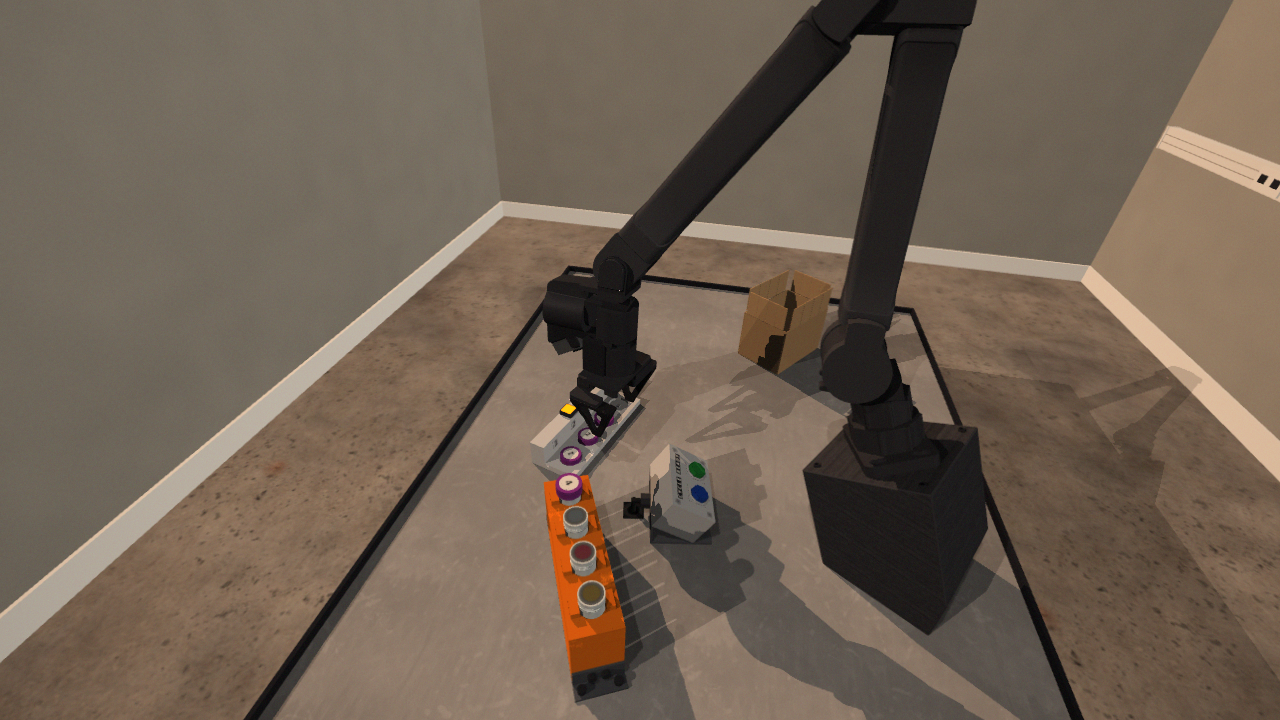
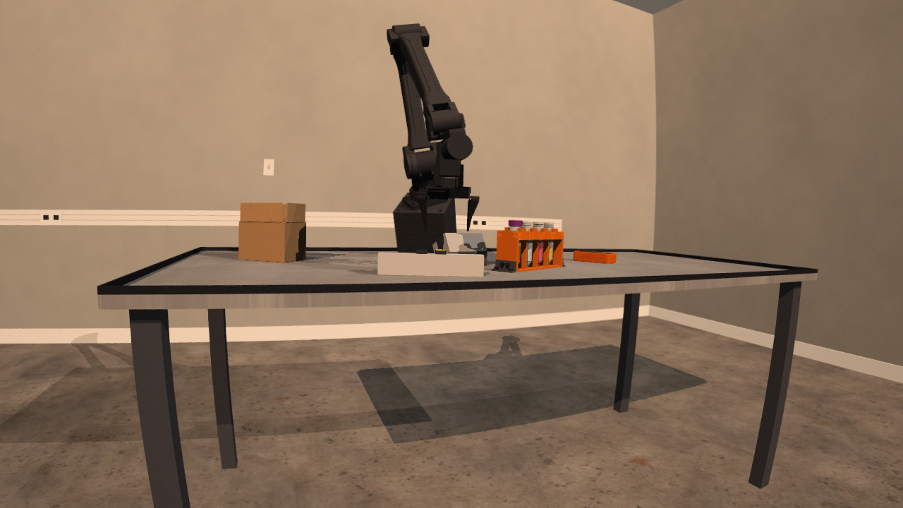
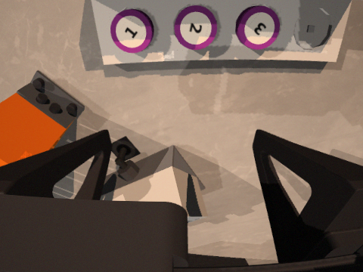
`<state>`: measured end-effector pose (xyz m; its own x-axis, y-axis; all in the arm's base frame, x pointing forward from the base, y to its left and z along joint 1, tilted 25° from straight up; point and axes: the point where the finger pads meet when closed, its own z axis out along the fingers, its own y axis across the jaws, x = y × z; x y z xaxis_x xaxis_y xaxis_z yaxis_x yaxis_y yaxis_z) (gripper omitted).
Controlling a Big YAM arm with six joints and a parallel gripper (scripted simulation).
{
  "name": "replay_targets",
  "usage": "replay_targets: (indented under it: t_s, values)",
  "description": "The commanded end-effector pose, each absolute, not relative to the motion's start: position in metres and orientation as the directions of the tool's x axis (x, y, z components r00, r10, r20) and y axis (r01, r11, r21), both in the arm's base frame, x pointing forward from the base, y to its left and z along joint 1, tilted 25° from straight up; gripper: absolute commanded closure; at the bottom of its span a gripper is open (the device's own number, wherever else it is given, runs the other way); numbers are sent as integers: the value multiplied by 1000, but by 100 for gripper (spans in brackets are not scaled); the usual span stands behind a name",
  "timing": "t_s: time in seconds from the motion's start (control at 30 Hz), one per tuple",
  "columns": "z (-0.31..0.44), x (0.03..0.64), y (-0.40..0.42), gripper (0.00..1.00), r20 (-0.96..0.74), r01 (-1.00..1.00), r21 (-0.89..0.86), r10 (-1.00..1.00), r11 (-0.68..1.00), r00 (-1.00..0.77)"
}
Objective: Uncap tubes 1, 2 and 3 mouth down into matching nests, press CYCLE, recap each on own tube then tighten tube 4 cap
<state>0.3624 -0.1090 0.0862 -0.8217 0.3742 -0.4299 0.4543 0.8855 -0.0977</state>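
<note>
My open, empty gripper [image 1: 614, 414] [image 2: 446, 229] [image 3: 181, 132] hangs above the cap tray's near side. Cap 1 [image 1: 571, 455] [image 3: 131, 31], cap 2 [image 1: 588, 436] [image 3: 195, 27] and cap 3 [image 3: 258, 27] lie in nests 1 to 3, numbers up; nest 4 [image 3: 311, 30] is empty. The amber lamp [image 1: 568, 410] [image 2: 440, 251] is lit; the green lamp [image 2: 421, 251] looks dark. Tube 1 [image 1: 591, 597], tube 2 [image 1: 582, 557] and tube 3 [image 1: 575, 520] stand open in the orange station [image 1: 597, 651]. Tube 4 wears its purple cap [image 1: 569, 486] [image 2: 515, 223]; its tightness cannot be told.
The key housing [image 1: 667, 519] [image 3: 151, 189], with blue CYCLE key [image 1: 699, 494] and green READY key [image 1: 696, 470], stands between station and arm base. A cardboard box [image 1: 778, 324] [image 2: 270, 240] stands at the far side. An orange part [image 2: 594, 257] lies beyond the station.
</note>
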Motion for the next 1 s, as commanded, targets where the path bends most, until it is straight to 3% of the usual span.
replay_targets:
  t_s: [0.0,0.4,0.97]
  values:
    - [97,384,-127,0,-422,428,-115,347,896,-838]
    - [134,453,-191,0,-424,429,-116,345,896,-837]
    - [122,452,-186,0,-403,412,-121,335,903,-852]
